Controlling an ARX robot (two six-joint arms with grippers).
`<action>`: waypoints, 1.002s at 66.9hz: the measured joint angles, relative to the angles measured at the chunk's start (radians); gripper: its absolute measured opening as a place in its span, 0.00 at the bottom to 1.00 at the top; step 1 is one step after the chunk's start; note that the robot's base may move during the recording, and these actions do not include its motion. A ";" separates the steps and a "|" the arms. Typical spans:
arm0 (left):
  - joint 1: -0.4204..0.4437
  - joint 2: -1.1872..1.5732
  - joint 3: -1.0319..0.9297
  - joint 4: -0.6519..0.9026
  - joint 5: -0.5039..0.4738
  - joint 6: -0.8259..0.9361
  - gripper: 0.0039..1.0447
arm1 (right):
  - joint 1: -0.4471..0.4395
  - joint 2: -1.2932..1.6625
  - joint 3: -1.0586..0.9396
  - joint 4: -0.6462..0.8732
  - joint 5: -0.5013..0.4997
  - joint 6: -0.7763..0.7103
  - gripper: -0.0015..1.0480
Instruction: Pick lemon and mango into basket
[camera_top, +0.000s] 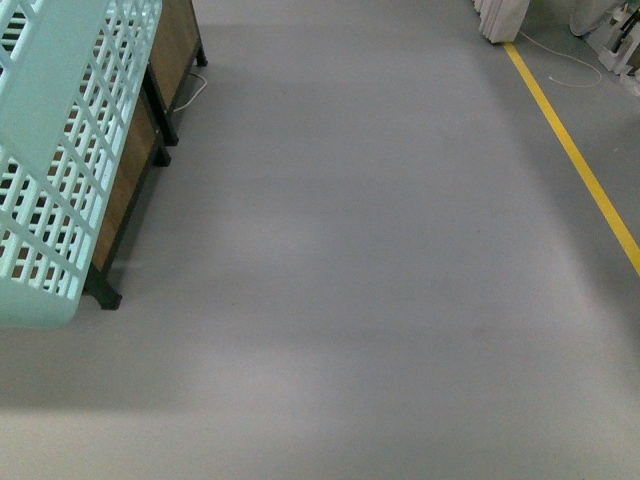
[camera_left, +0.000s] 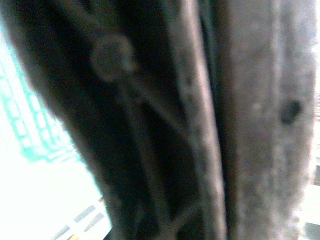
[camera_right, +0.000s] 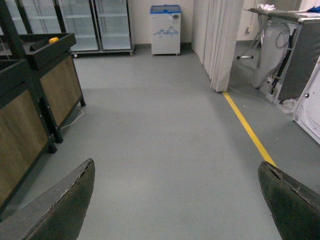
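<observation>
The light teal basket (camera_top: 60, 150) hangs at the far left of the front view, its slotted wall tilted over the stands. My left gripper is shut on the basket. The left wrist view is a dark close-up blur of a brownish-grey bar (camera_left: 250, 125), with teal lattice (camera_left: 30, 125) at one edge, and the fingers cannot be made out. My right gripper (camera_right: 176, 165) is open, with only bare grey floor between its fingertips. A small yellow thing (camera_right: 53, 39) lies on a dark stand top, too small to tell whether it is the lemon. The mango is out of view.
Black-framed stands with wood panels (camera_top: 130, 170) line the left side. A yellow floor line (camera_top: 580, 165) runs along the right. Glass-door fridges (camera_right: 95, 25), a white chest freezer (camera_right: 165, 30), a white curtain (camera_right: 215, 40) and a grey machine (camera_right: 285, 60) stand further off.
</observation>
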 joint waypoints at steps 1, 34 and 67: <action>0.000 0.000 0.000 0.000 0.000 0.000 0.14 | 0.000 0.000 0.000 0.000 0.000 0.000 0.92; 0.000 0.000 0.000 0.000 0.000 0.000 0.14 | 0.000 0.000 0.000 0.000 0.000 0.000 0.92; -0.001 -0.001 0.000 0.000 -0.003 -0.005 0.14 | 0.000 0.000 0.000 0.000 0.002 0.000 0.92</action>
